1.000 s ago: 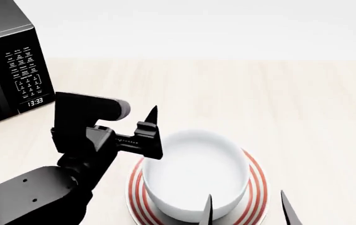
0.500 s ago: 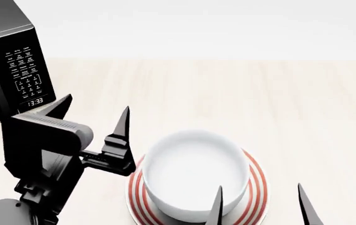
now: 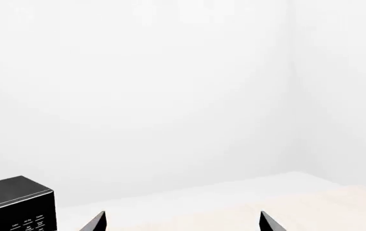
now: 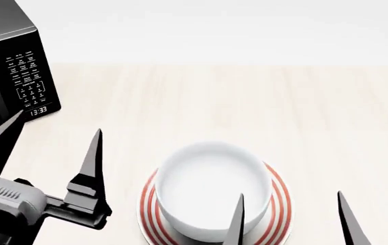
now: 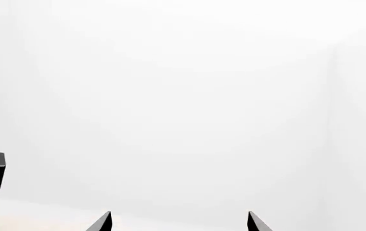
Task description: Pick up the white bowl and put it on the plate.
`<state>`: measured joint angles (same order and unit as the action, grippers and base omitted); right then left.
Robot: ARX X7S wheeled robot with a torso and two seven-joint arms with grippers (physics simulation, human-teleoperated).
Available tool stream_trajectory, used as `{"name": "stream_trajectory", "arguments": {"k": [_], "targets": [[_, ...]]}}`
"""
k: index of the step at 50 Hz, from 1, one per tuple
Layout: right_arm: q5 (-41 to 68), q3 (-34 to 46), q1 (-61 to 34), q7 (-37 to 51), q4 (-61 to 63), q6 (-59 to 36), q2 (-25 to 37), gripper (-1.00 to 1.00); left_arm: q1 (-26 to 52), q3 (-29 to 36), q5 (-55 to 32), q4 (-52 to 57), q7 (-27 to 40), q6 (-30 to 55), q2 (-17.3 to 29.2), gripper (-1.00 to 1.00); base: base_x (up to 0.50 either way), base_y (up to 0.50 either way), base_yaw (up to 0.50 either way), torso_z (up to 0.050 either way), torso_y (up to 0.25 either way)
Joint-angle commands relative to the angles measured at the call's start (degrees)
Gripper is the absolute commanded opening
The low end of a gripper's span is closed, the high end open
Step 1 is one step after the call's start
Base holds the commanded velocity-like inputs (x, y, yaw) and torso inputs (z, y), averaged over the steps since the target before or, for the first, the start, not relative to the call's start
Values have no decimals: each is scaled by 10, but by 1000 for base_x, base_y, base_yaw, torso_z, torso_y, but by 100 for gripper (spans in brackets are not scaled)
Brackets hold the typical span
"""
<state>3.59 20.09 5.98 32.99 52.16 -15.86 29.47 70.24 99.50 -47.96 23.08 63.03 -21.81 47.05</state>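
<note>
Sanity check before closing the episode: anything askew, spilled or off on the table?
Nothing stands out. The white bowl sits upright on the plate, nothing spilled; both grippers, left and right, are open and clear of it.

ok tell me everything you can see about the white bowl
The white bowl is plain, glossy and unmarked, deep and round with thick walls, looking like glazed ceramic. It sits upright and looks empty, resting on the plate, whose red rings show around it on both sides. It is near the front of the pale wooden table, with the microwave far to its left. Nothing grips it: the left gripper stands open off to its left, and one finger of the open right gripper crosses in front of its near rim.
</note>
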Motion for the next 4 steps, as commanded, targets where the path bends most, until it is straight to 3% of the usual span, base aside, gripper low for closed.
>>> {"name": "stream_trajectory", "arguments": {"k": [1,4], "targets": [[-6,1,0,3,41,-18,5,100,5,6,63,96,61,29,48,100,0,0,0,0,0],[-7,3,0,3,47,-20,6,100,2,8,75,111,71,35,55,100,0,0,0,0,0]]}}
